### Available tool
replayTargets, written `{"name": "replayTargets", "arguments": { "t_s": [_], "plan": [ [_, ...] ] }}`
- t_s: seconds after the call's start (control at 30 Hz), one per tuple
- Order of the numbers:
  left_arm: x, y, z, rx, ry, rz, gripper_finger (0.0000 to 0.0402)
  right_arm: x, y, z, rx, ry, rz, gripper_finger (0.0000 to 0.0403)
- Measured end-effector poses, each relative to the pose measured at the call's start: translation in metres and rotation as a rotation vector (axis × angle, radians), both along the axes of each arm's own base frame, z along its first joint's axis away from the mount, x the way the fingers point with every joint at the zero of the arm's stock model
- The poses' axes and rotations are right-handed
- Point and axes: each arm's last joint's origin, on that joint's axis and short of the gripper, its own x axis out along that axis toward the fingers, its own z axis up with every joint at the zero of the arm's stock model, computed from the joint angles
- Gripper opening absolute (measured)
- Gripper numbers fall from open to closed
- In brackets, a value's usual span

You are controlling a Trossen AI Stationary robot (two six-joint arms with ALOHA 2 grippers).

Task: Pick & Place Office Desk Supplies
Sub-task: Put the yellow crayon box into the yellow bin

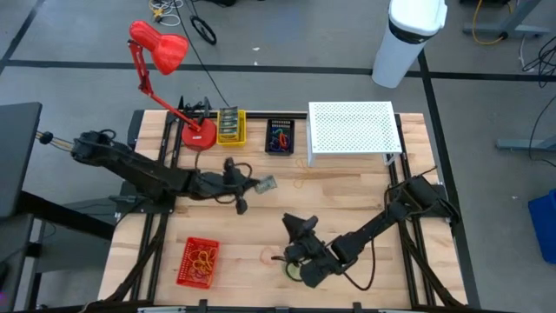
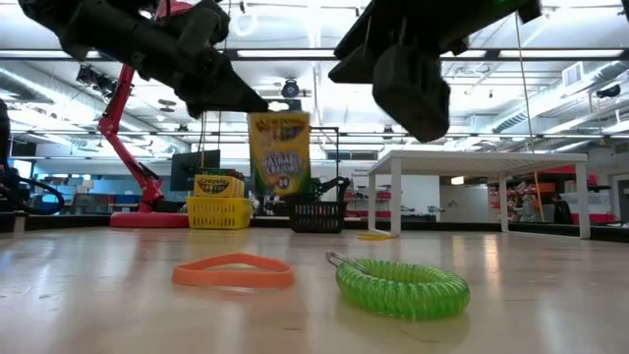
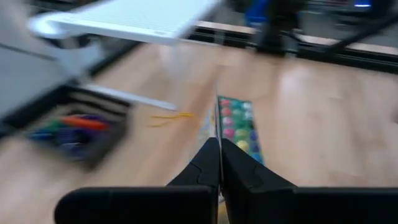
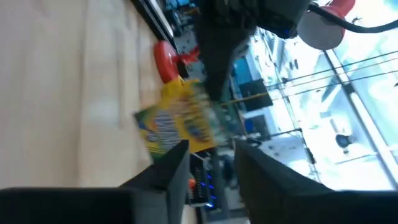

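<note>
- Left hand (image 1: 252,183) at mid worktop (image 1: 347,209), fingers pressed together on a crayon box (image 1: 266,183); box held clear of the wood, just right of the fingertips, and hangs upright in the low view.
- Box: yellow w/ green band, printed front, palm-sized. Its long axis in the high view runs roughly left-right, in line w/ the arm's reach.
- Yellow basket (image 1: 230,127) w/ more crayon boxes stands at the far edge, far-left of the held box, beside the red lamp base (image 1: 198,135). Likely the drop spot; move would go away from the near edge.
- Right hand (image 1: 306,261) near the front edge, fingers part spread, nothing between them.
- Green coil loop (image 2: 402,285) and orange band (image 2: 233,271) lie on the wood just beside it; right arm is clearly the nearer one for both.
- Red bin (image 1: 198,263) w/ bands sits near-left.
</note>
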Motion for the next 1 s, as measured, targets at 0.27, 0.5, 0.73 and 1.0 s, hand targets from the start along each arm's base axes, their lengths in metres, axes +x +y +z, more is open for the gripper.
{"name": "replayTargets", "arguments": {
  "t_s": [0.27,0.5,0.73,1.0],
  "plan": [
    [-0.033,0.027,0.018,0.159,0.111,0.296,0.0005,-0.002,0.004,-0.003,0.081,-0.011,0.061,0.0012],
    [-0.042,0.055,0.019,0.295,0.263,0.35,0.0005,0.001,0.002,-0.004,0.133,-0.016,0.088,0.0024],
    [-0.046,0.091,0.023,0.248,0.233,0.472,0.0005,0.0,0.002,-0.004,0.137,-0.02,0.089,0.0014],
    [-0.047,0.115,0.033,0.136,0.029,0.614,0.0005,0.001,0.003,-0.004,0.154,-0.014,0.107,0.0004]
  ]
}}
